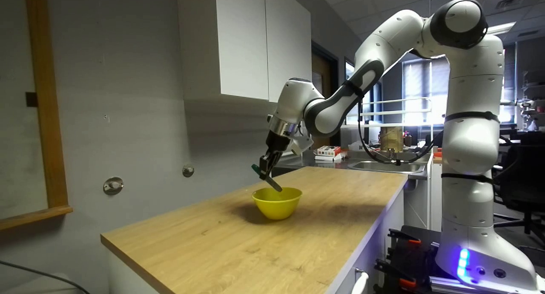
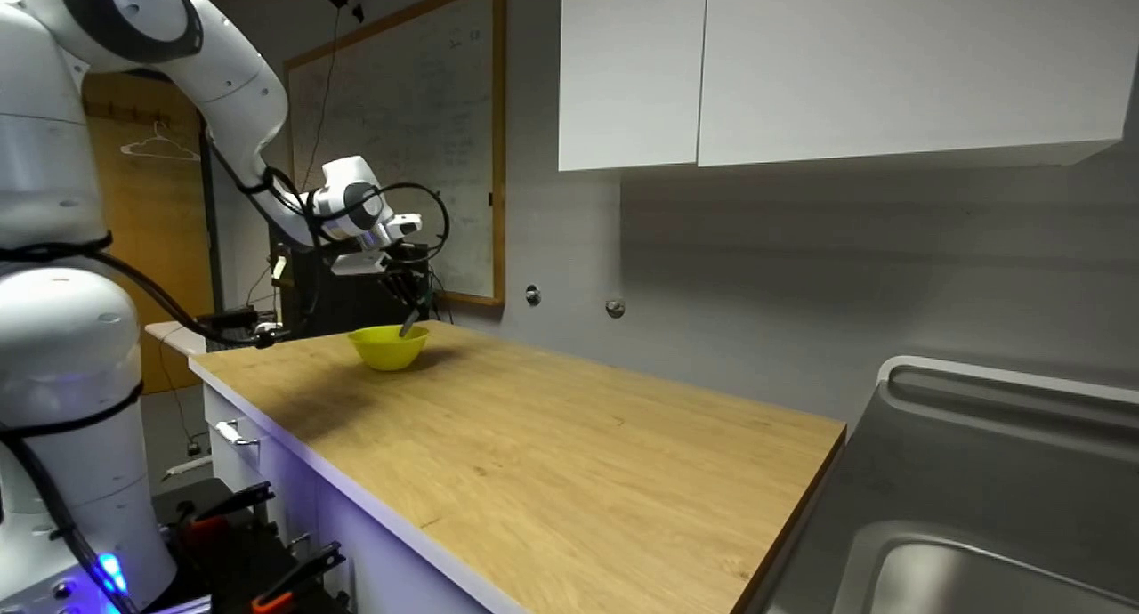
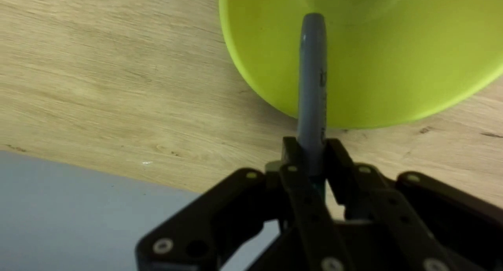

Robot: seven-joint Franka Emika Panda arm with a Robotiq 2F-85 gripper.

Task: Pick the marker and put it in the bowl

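Observation:
The marker is a grey stick [image 3: 313,74] with a teal end. My gripper [image 3: 310,153] is shut on it near the teal end, seen in the wrist view. The yellow bowl [image 1: 277,209] stands upright on the wooden counter; it also shows in an exterior view [image 2: 388,351] and in the wrist view [image 3: 377,74]. In both exterior views the gripper [image 1: 265,173] is above the bowl's wall-side rim. The marker [image 1: 273,184] tilts down, its grey tip over the bowl's opening. Part of the teal end is hidden between the fingers in the wrist view.
The wooden counter [image 1: 221,243] runs along a grey wall [image 1: 140,128]. White upper cabinets [image 1: 242,42] hang above its far part. A metal sink [image 1: 385,166] and a small red and white box [image 1: 328,151] lie beyond the counter's end.

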